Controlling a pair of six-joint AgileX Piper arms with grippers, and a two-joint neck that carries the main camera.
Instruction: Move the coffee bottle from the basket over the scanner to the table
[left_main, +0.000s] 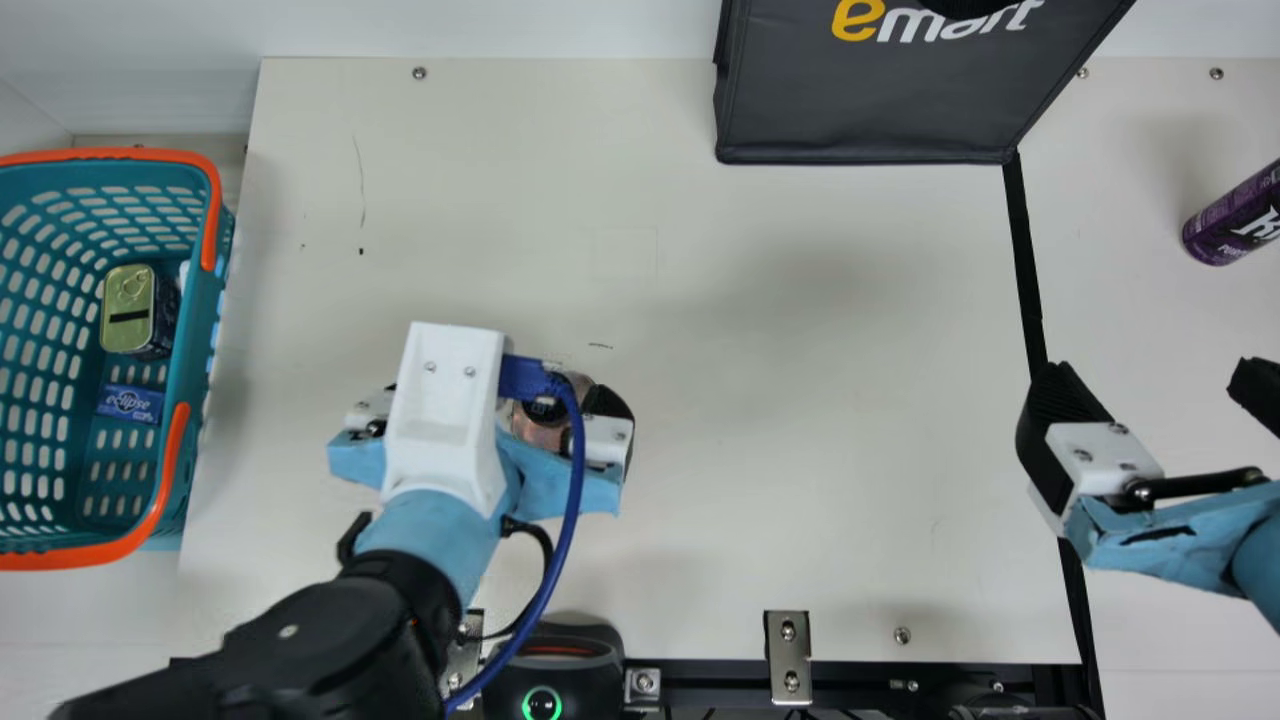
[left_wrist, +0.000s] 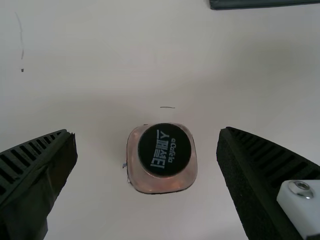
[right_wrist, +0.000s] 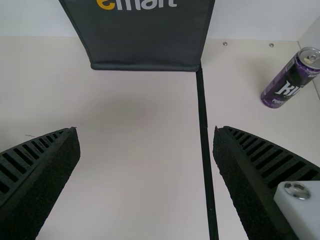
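The left claw (left_main: 498, 397) is wide open, its fingers still above the upright coffee bottle (left_wrist: 162, 157) on the table (left_main: 800, 400), touching neither side. The right claw (left_main: 1155, 375), spread wide, holds nothing.

I am facing one cream counter (left_main: 800, 420), finely scratched. One white wall (left_main: 500, 25) is rising behind it. One black strip (left_main: 1022, 260) is running down its right part. Steel screws (left_main: 419, 73) are dotting the far edge; steel brackets (left_main: 788, 655) are overlapping the near edge. Soft shadows are lying across.
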